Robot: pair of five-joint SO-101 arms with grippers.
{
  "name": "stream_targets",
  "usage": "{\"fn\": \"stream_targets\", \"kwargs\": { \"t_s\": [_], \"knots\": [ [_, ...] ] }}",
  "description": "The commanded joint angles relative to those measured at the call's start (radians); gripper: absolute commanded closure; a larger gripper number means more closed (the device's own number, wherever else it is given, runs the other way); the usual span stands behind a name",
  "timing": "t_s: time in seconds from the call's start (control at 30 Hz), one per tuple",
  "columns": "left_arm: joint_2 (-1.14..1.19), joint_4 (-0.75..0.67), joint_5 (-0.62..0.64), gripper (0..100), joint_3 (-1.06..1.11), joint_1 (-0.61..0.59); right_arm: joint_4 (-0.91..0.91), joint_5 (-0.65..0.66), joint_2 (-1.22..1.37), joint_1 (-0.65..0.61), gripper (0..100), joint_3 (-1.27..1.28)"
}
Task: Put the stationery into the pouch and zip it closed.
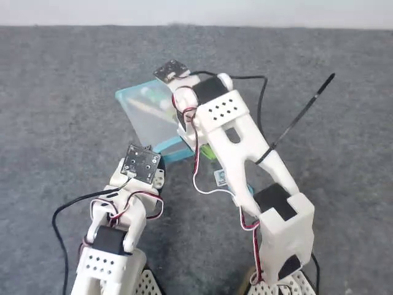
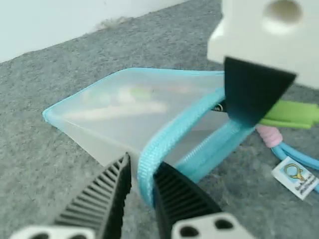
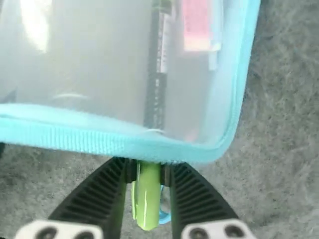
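A translucent pouch point(image 1: 153, 114) with cyan zipper trim lies on the grey mat between both arms. My left gripper point(image 2: 141, 165) is shut on the pouch's cyan zipper edge point(image 2: 149, 169) at its near corner. In the right wrist view my right gripper point(image 3: 147, 172) is shut on the green end of a pen just outside the pouch's zipper edge point(image 3: 99, 142). That green end point(image 2: 291, 114) pokes out past the right arm's black jaw. Inside the pouch point(image 3: 75, 59) I see a black pen point(image 3: 157, 74) and a red-pink item point(image 3: 198, 22).
A blue cord point(image 2: 299, 158) with a pink bead point(image 2: 270, 135) and a small white tag point(image 2: 295, 177) lies on the mat beside the pouch. The right arm point(image 1: 224, 117) hangs over the pouch's near side. A black cable tie point(image 1: 307, 110) sticks out from it.
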Motion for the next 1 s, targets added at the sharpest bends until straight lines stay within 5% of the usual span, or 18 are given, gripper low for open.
{"fn": "stream_targets", "kwargs": {
  "t_s": [0.0,0.1,0.63,0.8,0.97],
  "knots": [
    [-0.028,0.003,-0.015,99,-0.019,0.055,0.008,-0.011,-0.042,-0.03,89.0,-0.115],
    [-0.028,0.003,-0.015,99,-0.019,0.054,0.013,-0.005,-0.085,-0.036,83.1,-0.114],
    [-0.029,-0.021,-0.009,99,-0.027,-0.058,0.025,0.087,-0.409,-0.074,82.8,-0.072],
    [-0.029,-0.061,0.106,99,-0.056,-0.238,-0.094,0.106,-0.558,-0.044,82.9,0.245],
    [-0.029,-0.063,0.167,99,-0.081,-0.348,-0.518,0.101,-0.786,-0.018,82.9,0.855]
  ]
}}
